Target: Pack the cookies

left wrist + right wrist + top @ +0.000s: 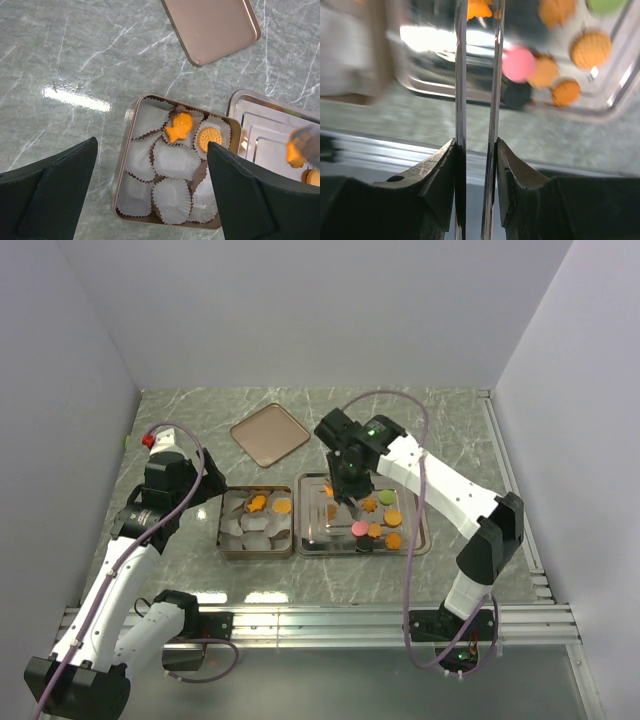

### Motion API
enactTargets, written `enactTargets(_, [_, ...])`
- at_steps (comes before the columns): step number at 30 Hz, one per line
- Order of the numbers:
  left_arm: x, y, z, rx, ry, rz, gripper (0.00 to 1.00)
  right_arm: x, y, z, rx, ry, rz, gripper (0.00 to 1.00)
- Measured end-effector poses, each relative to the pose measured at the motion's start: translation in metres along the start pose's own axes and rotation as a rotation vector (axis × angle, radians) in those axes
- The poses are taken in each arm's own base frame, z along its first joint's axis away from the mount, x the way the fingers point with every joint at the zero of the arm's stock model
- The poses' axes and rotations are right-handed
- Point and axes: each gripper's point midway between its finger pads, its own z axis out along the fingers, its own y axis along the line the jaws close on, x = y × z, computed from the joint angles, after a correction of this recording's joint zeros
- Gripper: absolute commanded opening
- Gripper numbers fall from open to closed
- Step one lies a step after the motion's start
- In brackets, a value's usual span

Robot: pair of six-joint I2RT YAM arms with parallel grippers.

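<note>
Cookies [375, 524] mostly sit loose on the silver tray [416, 546], right of the tin [256, 552]. In the tin's paper cups [172, 162]: one fish-shaped cookie [179, 127] and one round cookie [209, 138]. Right gripper [477, 30] is over the tray, blades nearly together, apparently pinching an orange cookie [479, 9] at the tips; view blurred. Left gripper [152, 145] hovers left of the tin, fingers [240, 195] spread wide, holding nothing. Lid [270, 434] lies apart, behind the tin.

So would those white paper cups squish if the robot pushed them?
Probably yes: the paper cups look thin and pleated, so they would likely crumple. They seem very light, so a nudge might shift them, though they sit packed tightly in the tin.
</note>
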Motion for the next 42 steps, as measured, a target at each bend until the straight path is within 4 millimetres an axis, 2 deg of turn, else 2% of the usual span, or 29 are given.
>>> enactTargets(2, [0.000,0.000,0.000,0.000,0.000,0.000,0.97,-0.019,0.017,-0.023,-0.071,-0.075,0.008,0.37])
enactTargets(4, [0.000,0.000,0.000,0.000,0.000,0.000,0.97,-0.029,0.034,-0.042,-0.132,-0.128,0.000,0.37])
enactTargets(7, [0.000,0.000,0.000,0.000,0.000,0.000,0.97,-0.029,0.062,-0.067,-0.224,-0.166,-0.034,0.38])
enactTargets(10, [0.000,0.000,0.000,0.000,0.001,0.001,0.97,-0.024,0.094,-0.078,-0.299,-0.162,-0.078,0.38])
enactTargets(14, [0.001,0.000,0.001,-0.003,0.005,0.001,0.97,-0.017,0.133,-0.068,-0.344,-0.118,-0.132,0.38])
enactTargets(19, [0.001,0.000,0.001,-0.003,0.006,0.002,0.97,-0.007,0.167,-0.035,-0.346,-0.038,-0.176,0.38])
enactTargets(23, [0.001,0.000,0.001,-0.003,0.006,0.001,0.97,0.003,0.175,-0.019,-0.333,0.010,-0.190,0.38])
enactTargets(31, [0.002,0.000,0.001,-0.001,0.007,0.003,0.97,0.013,0.175,-0.007,-0.320,0.039,-0.203,0.40])
enactTargets(42, [0.002,0.000,0.001,-0.002,0.007,0.003,0.96,0.014,0.174,-0.005,-0.312,0.041,-0.204,0.50])
